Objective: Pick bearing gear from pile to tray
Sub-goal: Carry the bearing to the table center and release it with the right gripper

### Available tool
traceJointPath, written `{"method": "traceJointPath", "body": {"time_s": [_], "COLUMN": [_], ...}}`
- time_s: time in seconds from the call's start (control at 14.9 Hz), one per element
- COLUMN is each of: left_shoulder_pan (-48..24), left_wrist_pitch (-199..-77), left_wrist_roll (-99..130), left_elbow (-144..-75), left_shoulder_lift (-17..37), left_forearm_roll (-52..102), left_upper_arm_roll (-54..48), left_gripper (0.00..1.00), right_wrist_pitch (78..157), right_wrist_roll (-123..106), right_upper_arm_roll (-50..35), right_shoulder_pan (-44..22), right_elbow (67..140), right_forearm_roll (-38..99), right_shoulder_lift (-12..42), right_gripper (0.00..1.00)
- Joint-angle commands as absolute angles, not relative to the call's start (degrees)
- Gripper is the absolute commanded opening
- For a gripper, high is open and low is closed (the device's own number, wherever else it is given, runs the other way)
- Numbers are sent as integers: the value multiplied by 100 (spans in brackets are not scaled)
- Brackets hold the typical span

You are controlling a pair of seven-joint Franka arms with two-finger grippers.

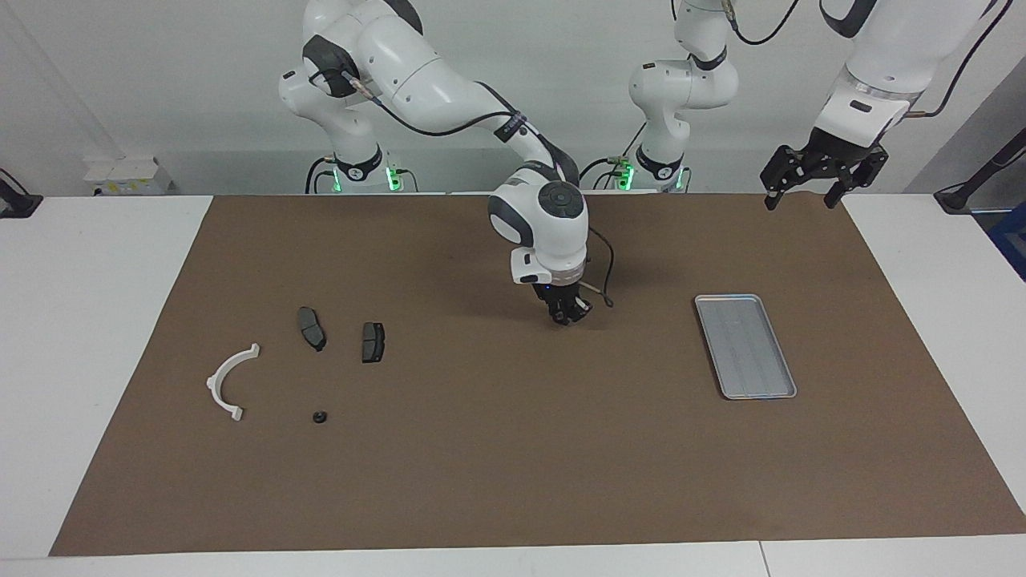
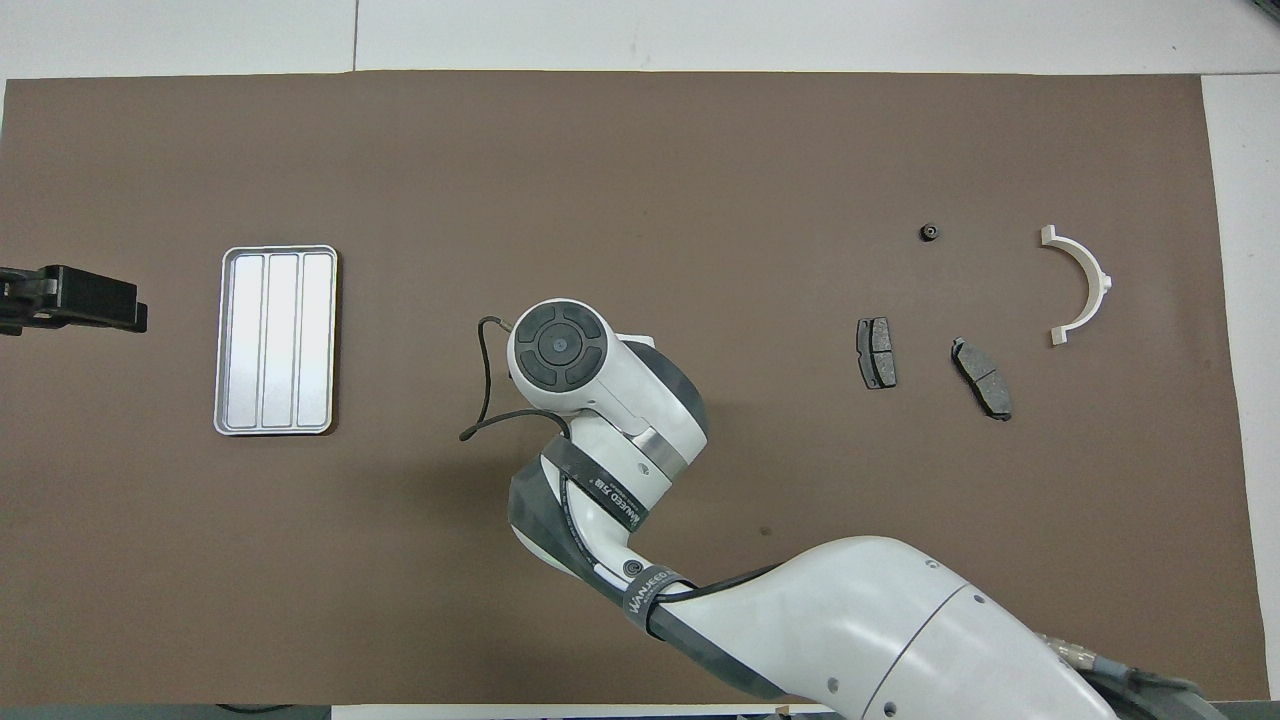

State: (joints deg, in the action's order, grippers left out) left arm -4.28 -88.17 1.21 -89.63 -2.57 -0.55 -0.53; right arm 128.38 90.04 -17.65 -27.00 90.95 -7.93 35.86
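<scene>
My right gripper [image 1: 571, 314], fingers nearly pinched, hovers midway; whatever tiny part it holds could slip before reaching the tray [image 1: 745, 346]. Left gripper [image 1: 809, 188] waits wide.

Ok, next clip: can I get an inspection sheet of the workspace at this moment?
Surface: brown mat on a white table.
Job's things: tray, nothing in it, toward the left arm's end; white arc, two brake pads and a small black round piece, apart, toward the right arm's end.
Clutter: nothing seen.
Grippers: right gripper over bare mat between the parts and the tray; left gripper open, waiting, raised over the mat's edge.
Cables: black cable looping off the right wrist.
Surroundings: white wall.
</scene>
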Motion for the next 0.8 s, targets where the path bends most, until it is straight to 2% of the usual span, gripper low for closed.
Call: {"method": "traceJointPath", "body": {"time_s": [0.0,0.13,0.2,0.27,0.33,0.54,0.74], "left_shoulder_pan": [-501,-501,-501,-501,-501,-536,-1070], "left_wrist_pitch": [-8851,-8877,-8851,-8894,-8973,-9420,-10009], "left_wrist_roll": [149,176,176,167,141,140,665], "left_elbow": [-9167,-9167,-9193,-9272,-9368,-9824,-10221], "left_shoulder_lift": [-448,-448,-448,-474,-527,-685,-625], "left_forearm_roll": [-9,-9,-9,-9,-9,-9,-9], "left_upper_arm_roll": [-18,-17,-18,-18,-18,-26,-26], "left_gripper": [100,100,100,100,100,100,100], "right_wrist_pitch": [12981,12903,12824,12701,12570,11938,11287], "right_wrist_roll": [9105,9105,9105,9105,9105,9070,8905], "right_upper_arm_roll": [-1819,-1819,-1811,-1802,-1793,-1802,-1854], "right_shoulder_pan": [-2602,-2593,-2575,-2566,-2549,-2383,-1857], "right_elbow": [9299,9264,9220,9176,9106,8492,8017], "right_forearm_roll": [-940,-940,-932,-940,-949,-932,-879], "right_shoulder_lift": [3480,3480,3472,3472,3446,3463,3358], "right_gripper": [0,0,11,51,100,100,100]}}
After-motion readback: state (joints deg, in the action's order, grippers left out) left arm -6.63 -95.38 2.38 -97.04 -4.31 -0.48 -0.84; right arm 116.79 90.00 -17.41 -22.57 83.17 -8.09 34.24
